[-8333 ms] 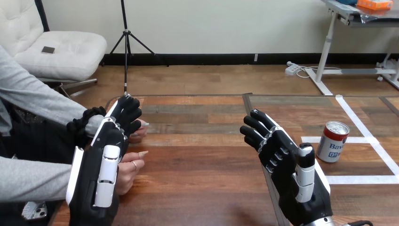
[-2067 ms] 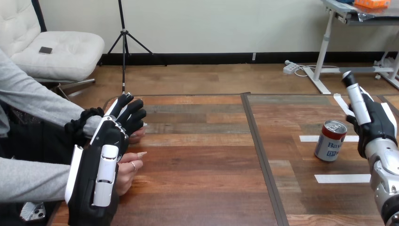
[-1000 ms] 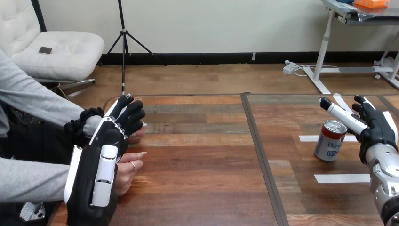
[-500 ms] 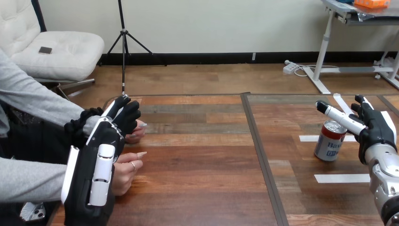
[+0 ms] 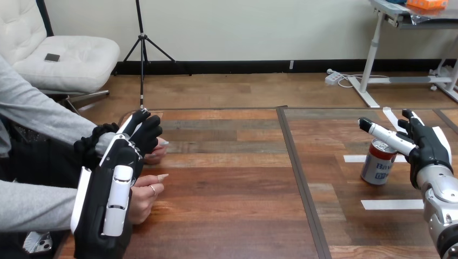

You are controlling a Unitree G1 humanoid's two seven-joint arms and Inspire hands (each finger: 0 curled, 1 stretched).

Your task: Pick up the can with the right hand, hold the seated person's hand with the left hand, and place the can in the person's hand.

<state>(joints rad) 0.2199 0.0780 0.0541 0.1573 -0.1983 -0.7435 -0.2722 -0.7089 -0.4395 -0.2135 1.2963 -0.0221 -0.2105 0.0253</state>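
At the right of the frame the can (image 5: 377, 165) stands upright on the bench (image 5: 232, 189), on the darker boards, above one strip of white tape (image 5: 393, 204) and beside the end of another (image 5: 353, 158). The robot's right hand (image 5: 429, 148) is close behind it and to its right, spread wide: its thumb (image 5: 385, 134) reaches out straight to the left across the can's top, while the fingers (image 5: 409, 120) point up and away behind the can. Nothing is closed round the can. Whether the thumb rests on the rim or hangs just above it I cannot tell. At the lower left of the frame the robot's left hand (image 5: 110, 199) is raised with its white-shelled back toward us, standing in front of the seated person's two hands. One of the person's hands (image 5: 155, 155) shows at the bench edge just to the right of the fingers of the robot hand, and the other (image 5: 141, 197) lies lower, right beside it, loosely curled. Whether the left hand grips either of them I cannot tell. The can and the person's hands are well apart, at opposite sides of the bench.
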